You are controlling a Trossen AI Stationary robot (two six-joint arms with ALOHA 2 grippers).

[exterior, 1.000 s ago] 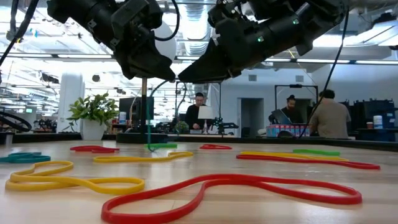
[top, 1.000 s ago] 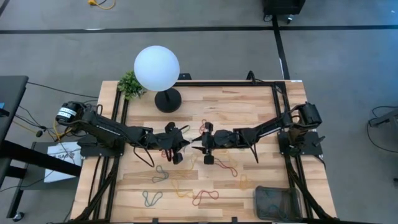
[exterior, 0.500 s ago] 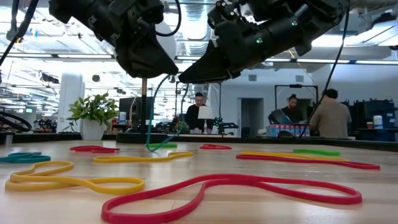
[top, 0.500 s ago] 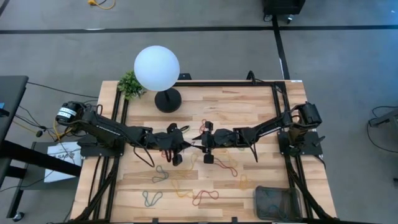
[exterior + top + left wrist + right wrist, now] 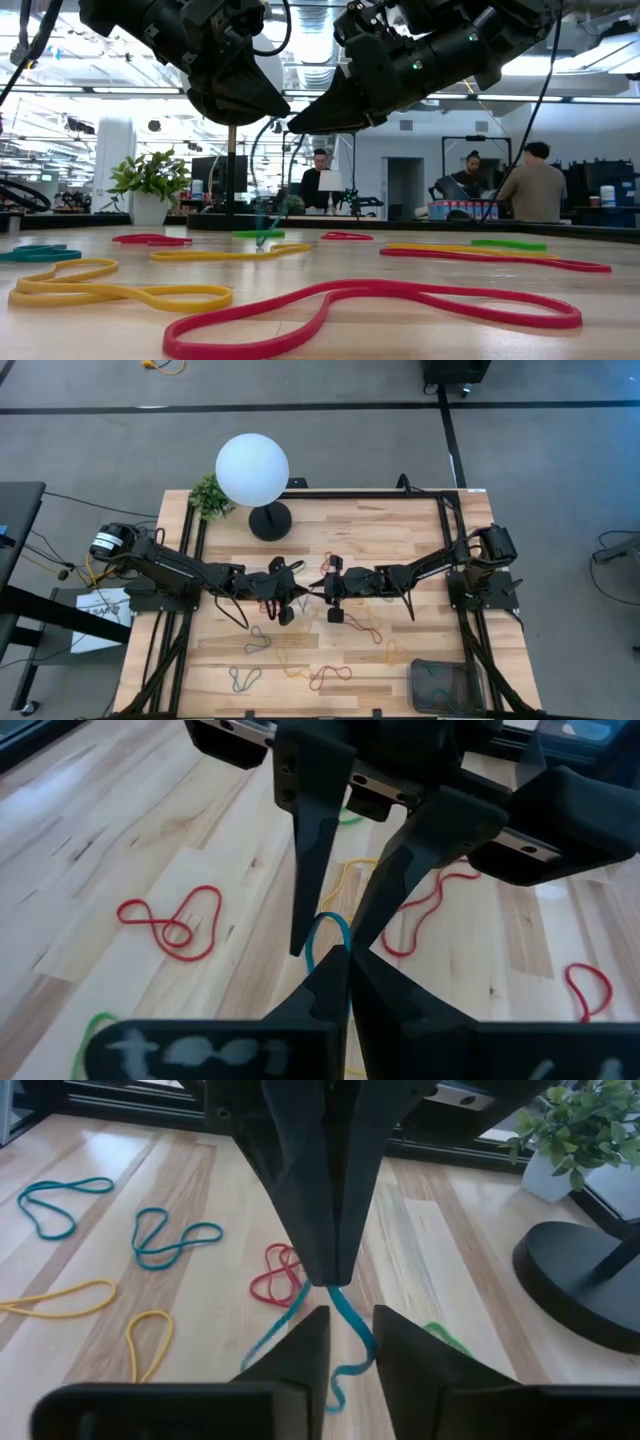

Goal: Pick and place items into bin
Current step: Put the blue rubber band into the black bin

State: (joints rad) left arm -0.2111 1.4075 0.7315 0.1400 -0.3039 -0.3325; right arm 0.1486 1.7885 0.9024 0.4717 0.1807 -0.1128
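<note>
On the pale wooden slatted worktop, we take the white globe lamp on its round black base as our mark: it stands at the back, and both dark arms meet in front of it and a little to its right, above the middle of the boards. The left hand is pinched fully closed on a thin blue rubber-band loop, which it holds lifted off the wood, the loop poking out past its joined fingertips. The right hand faces it tip to tip with its two fingers partly apart, one on either side of that same blue band; in the right wrist view we see the band hanging down through the gap, and we cannot tell whether either finger touches it. The small rectangular dark grey mesh bin sits well away from the lamp, diagonally across the worktop from it at the front corner on the right arm's side, with a few bands lying inside. More loose bands lie scattered on the boards in front of the lamp, beyond the hands, among them a red twisted loop and a grey-blue figure-eight. A small green potted plant stands just beside the lamp, on the left arm's side
</note>
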